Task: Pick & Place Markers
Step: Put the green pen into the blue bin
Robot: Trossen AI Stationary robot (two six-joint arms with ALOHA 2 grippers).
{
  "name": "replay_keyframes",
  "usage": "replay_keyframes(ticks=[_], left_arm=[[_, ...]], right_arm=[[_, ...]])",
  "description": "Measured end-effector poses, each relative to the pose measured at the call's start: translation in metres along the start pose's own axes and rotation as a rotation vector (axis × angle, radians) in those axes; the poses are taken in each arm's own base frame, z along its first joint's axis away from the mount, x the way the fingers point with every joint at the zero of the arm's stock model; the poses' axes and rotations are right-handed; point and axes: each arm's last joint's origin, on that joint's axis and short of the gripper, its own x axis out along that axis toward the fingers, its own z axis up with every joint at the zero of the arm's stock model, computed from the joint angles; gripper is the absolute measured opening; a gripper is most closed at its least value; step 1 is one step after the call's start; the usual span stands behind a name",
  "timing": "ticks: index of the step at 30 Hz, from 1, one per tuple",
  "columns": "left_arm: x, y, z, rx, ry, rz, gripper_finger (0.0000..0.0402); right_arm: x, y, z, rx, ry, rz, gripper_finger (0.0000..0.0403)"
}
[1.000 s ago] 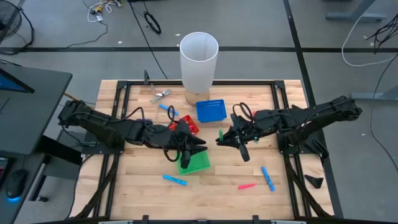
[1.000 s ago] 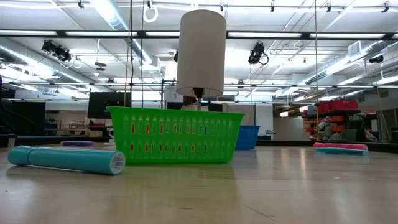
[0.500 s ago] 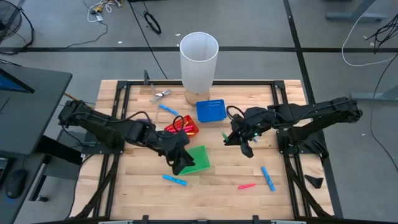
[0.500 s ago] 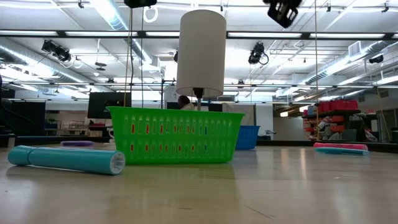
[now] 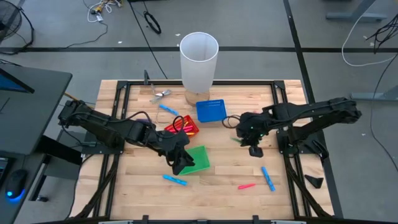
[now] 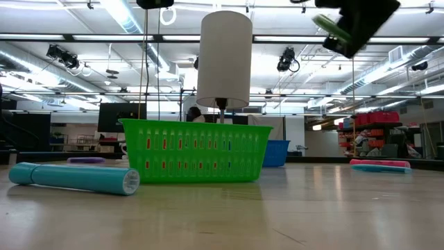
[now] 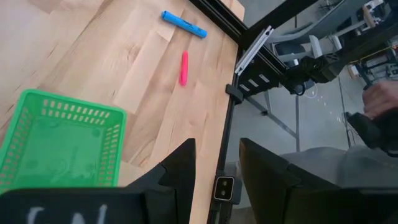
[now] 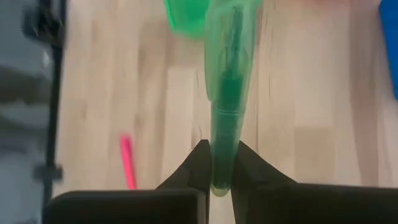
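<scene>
My right gripper [image 5: 244, 140] hangs above the table's middle right, shut on a green marker [image 8: 229, 93]. In the low view the marker [image 6: 327, 26] shows high up, well off the table. My left gripper [image 5: 180, 163] hovers open over the green basket's left rim [image 5: 186, 163], with nothing between its fingers [image 7: 180, 171]. The red basket [image 5: 182, 127] holds some markers. Loose on the wood lie blue markers [image 5: 175, 180] [image 5: 268, 178] [image 5: 168, 110] and a pink one [image 5: 246, 185]. My right gripper pinches one end of the green marker [image 8: 221, 168] between its two fingers. The marker runs on along the fingers and sticks out past their tips. The fingers slant steeply down toward the table's left. The marker is lifted clear of the table.
A tall white cylinder [image 5: 199, 59] stands at the far middle, with the blue basket [image 5: 211, 110] just in front of it. A small metal clip [image 5: 160, 94] lies at the far left. Bare wood lies between the green basket and the near right markers.
My right gripper has sunk and drawn back toward the table's right edge, tipping steeply nose down with the green marker still in it. My left gripper has tipped down and rolled over the green basket's left rim, uncovering the red basket.
</scene>
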Motion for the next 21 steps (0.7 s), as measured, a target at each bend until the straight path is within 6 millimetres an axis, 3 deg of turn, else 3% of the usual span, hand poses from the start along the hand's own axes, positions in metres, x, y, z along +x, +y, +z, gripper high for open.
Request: replay_keyframes(ticks=[6,21], left_arm=[[0.000,0.000,0.000,0.000,0.000,0.000,0.0128],[0.000,0.000,0.000,0.000,0.001,0.001,0.0128]], right_arm=[[0.010,-0.003,-0.008,-0.063,0.158,-0.015,0.0024],[0.037,-0.013,-0.008,-0.170,0.350,-0.026,0.0024]])
